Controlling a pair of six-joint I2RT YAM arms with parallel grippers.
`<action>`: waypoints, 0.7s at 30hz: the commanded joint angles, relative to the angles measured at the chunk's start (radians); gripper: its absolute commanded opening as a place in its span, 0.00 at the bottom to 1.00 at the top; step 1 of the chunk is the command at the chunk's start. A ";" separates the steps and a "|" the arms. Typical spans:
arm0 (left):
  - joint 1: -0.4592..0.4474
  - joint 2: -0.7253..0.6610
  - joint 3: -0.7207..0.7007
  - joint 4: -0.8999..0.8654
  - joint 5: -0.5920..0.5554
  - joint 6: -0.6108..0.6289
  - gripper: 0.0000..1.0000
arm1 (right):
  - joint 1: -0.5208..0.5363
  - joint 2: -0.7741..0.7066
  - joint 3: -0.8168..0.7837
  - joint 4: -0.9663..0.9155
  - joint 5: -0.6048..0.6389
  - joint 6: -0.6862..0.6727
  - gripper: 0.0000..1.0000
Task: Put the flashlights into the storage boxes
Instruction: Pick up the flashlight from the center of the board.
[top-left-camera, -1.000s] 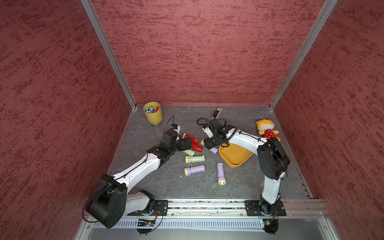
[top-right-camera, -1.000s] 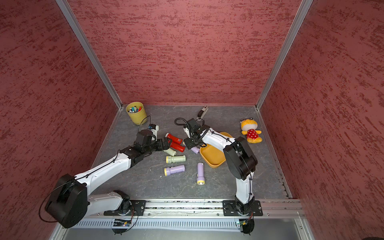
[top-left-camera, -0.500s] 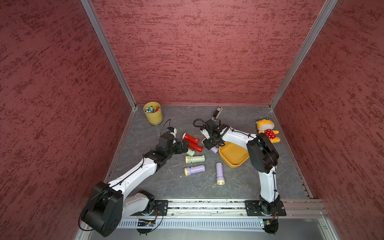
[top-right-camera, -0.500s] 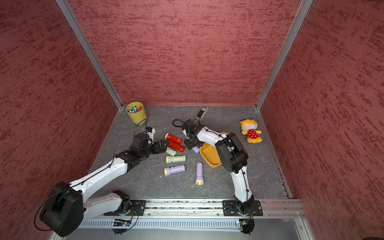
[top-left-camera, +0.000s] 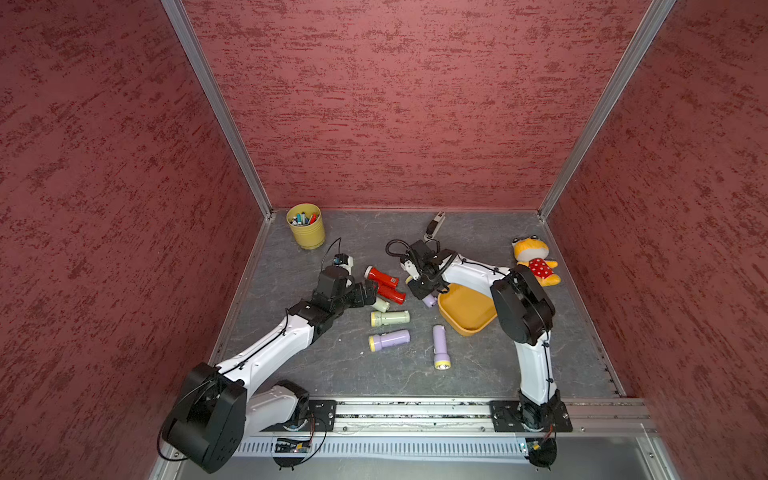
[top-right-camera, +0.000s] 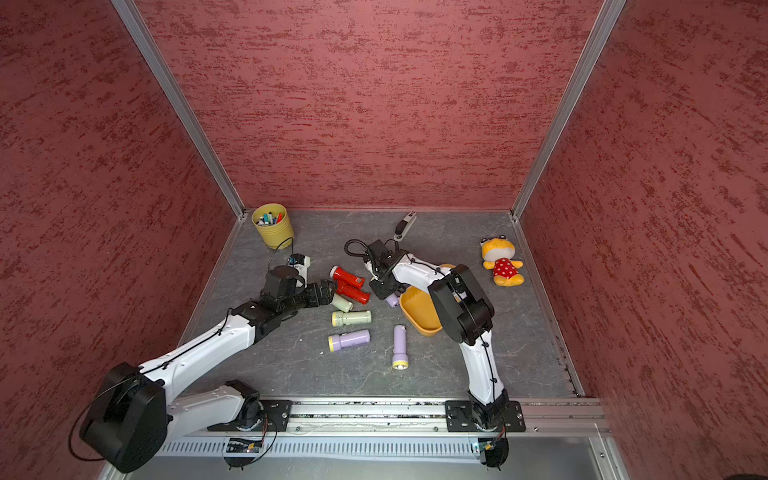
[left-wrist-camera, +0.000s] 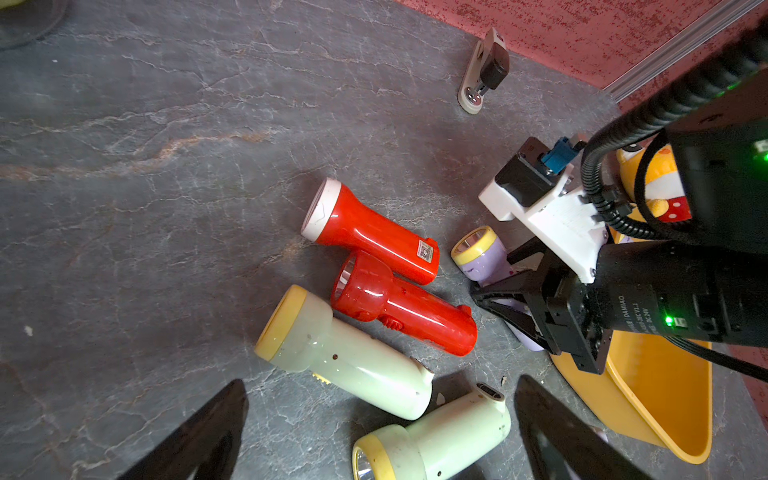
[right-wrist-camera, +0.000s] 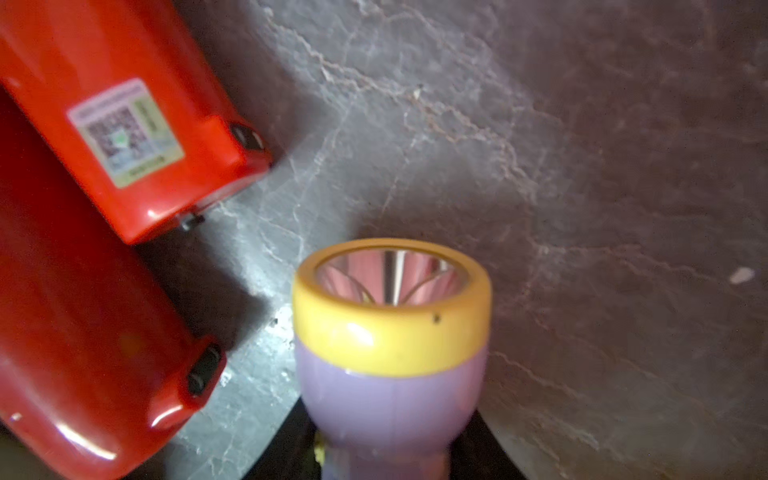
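My right gripper (top-left-camera: 426, 293) is shut on a lilac flashlight (right-wrist-camera: 390, 374) with a yellow head, low over the floor by the left corner of the orange-yellow storage box (top-left-camera: 469, 309). The right wrist view shows its black fingers (right-wrist-camera: 478, 424) pressing the barrel from both sides. Two red flashlights (top-left-camera: 381, 277) lie just left of it. My left gripper (left-wrist-camera: 382, 382) stands open over two pale green flashlights (left-wrist-camera: 349, 361), touching nothing. Two more lilac flashlights (top-left-camera: 389, 340) (top-left-camera: 439, 345) lie nearer the front. The storage box (top-right-camera: 417, 309) looks empty where it shows.
A yellow ribbed cup of pens (top-left-camera: 306, 226) stands at the back left. A small grey-and-white stapler-like object (top-left-camera: 434, 224) lies by the back wall. A plush toy (top-left-camera: 534, 262) sits at the back right. Red walls close in three sides.
The right jaws have narrowed onto the lilac flashlight. The right arm's elbow has swung inward over the storage box. The left arm has barely shifted and stays open.
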 joint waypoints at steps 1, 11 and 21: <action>-0.011 0.010 0.043 -0.009 0.000 0.021 1.00 | 0.000 -0.064 0.005 0.040 0.016 -0.011 0.41; -0.065 0.068 0.153 0.015 0.024 0.084 0.99 | -0.047 -0.245 -0.022 0.107 -0.055 0.017 0.37; -0.114 0.259 0.315 0.108 0.133 0.160 0.99 | -0.193 -0.460 -0.149 0.075 -0.028 0.023 0.37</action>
